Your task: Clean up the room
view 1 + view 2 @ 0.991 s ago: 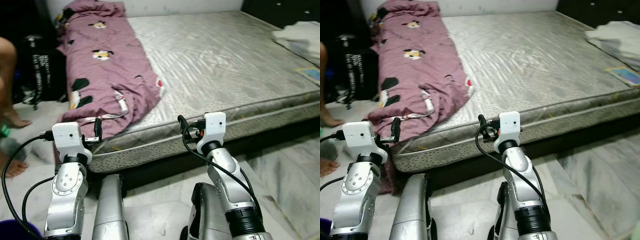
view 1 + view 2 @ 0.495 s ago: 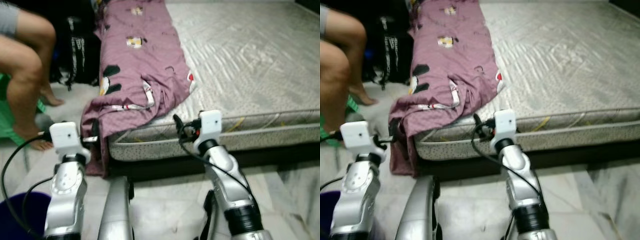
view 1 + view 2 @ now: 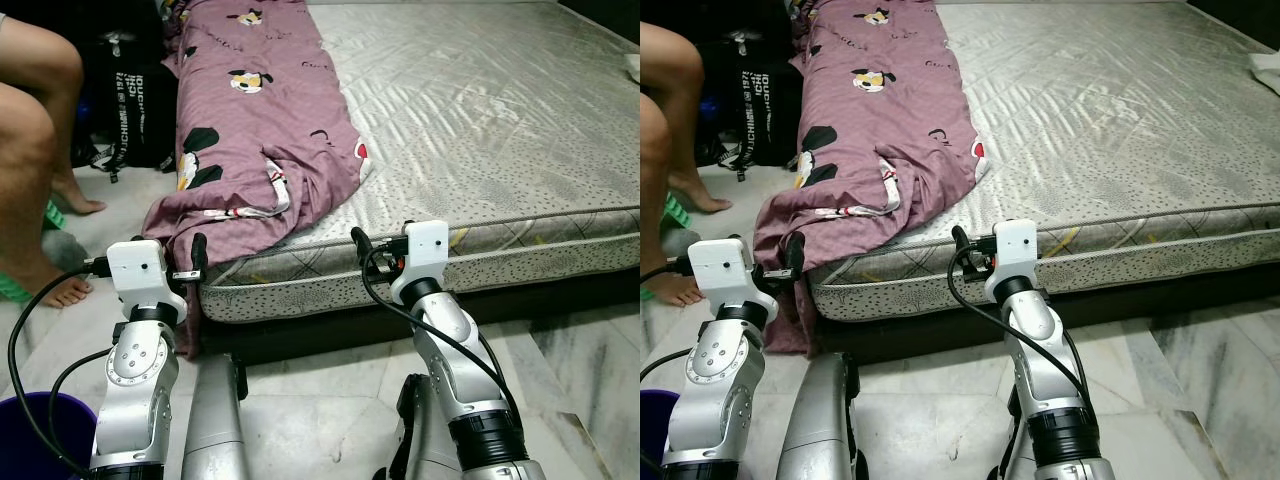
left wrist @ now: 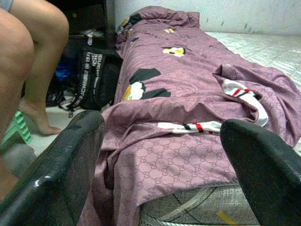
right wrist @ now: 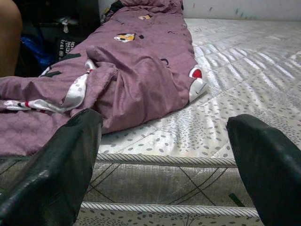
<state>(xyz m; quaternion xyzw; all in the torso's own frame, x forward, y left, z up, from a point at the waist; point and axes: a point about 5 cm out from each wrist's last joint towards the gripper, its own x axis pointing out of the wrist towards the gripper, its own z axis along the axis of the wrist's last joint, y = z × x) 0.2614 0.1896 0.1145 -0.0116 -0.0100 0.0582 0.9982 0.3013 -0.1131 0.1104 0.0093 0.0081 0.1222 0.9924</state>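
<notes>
The tidying looks barely begun. A soft purple blanket (image 3: 265, 120) with cartoon patches is seen crumpled along the left side of the bare mattress (image 3: 480, 130), and its near corner is draped over the edge toward the floor. It is not yet gripped. The left gripper (image 4: 162, 155) is held just before that corner, fingers spread wide. The right gripper (image 5: 164, 155) is held near the quilted, speckled mattress edge, also wide and empty. A person's bare legs (image 3: 35, 150) are seen at the far left.
</notes>
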